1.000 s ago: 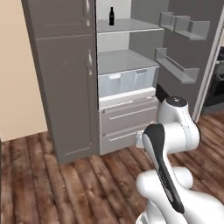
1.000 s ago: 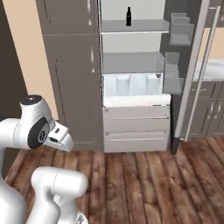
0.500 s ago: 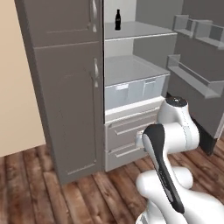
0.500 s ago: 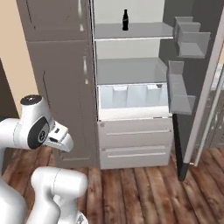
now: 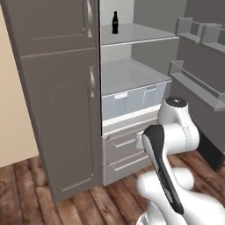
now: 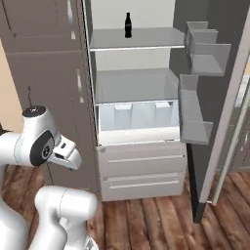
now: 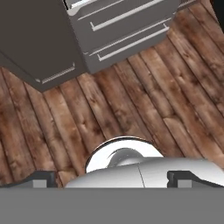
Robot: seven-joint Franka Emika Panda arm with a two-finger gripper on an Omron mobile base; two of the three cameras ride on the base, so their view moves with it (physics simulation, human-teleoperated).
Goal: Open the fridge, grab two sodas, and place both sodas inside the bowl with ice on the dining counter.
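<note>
- The fridge (image 5: 132, 88) stands open ahead of me, its door (image 6: 215, 97) swung out to the right with grey door bins (image 6: 205, 53) on its inner face.
- One soda (image 5: 115, 22) stands upright on the top shelf (image 5: 136, 35), near the back; in the right base view the same bottle (image 6: 128, 25) sits towards the middle of that shelf. I can see just this one bottle.
- Below that shelf comes a second shelf, then a pale translucent crisper bin (image 6: 136, 114), then two closed grey drawers (image 6: 141, 171) with bar handles.
- A tall brown-grey cabinet (image 5: 57, 110) stands just beside the fridge on its left.
- My gripper (image 7: 111, 177) points down at the wooden floor (image 7: 144, 105), fingers spread wide apart, one tip at each side of the hand view's bottom, nothing between them.
- In the hand view the lower drawers and the cabinet's base lie along the top edge, well apart from my fingertips (image 7: 43, 178).
- My arm is folded low in front of the drawers.
</note>
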